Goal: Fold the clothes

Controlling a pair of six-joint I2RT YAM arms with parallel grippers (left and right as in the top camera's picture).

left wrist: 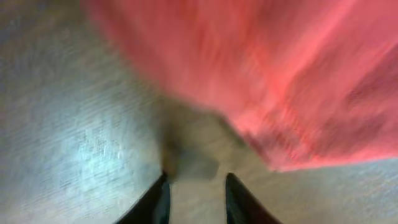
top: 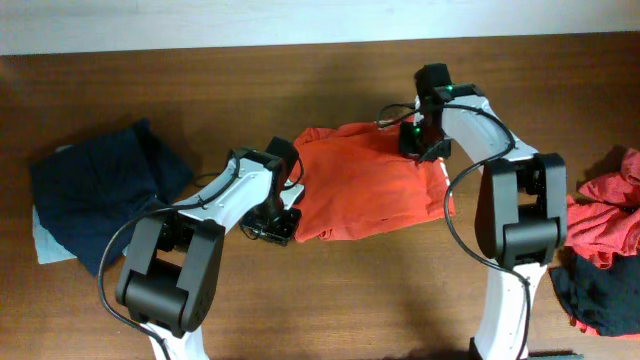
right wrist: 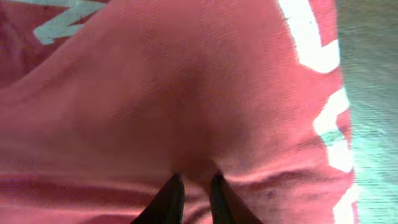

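Observation:
An orange-red T-shirt [top: 365, 185] with white lettering [right wrist: 311, 37] lies spread in the middle of the wooden table. My right gripper [top: 418, 145] is at its far right edge. In the right wrist view that gripper [right wrist: 196, 177] has its fingers slightly apart over the red cloth. My left gripper [top: 272, 222] is at the shirt's near left corner. In the blurred left wrist view the left gripper [left wrist: 196, 180] has its fingers apart with bare table between them, and the shirt [left wrist: 280, 81] lies just ahead and to the right.
A dark navy pile [top: 100, 190] lies at the left on a pale grey-green piece [top: 48, 242]. At the right edge is a heap of red clothes [top: 605, 220] with a black piece [top: 600, 295] in front of it. A pale wall runs along the table's back edge.

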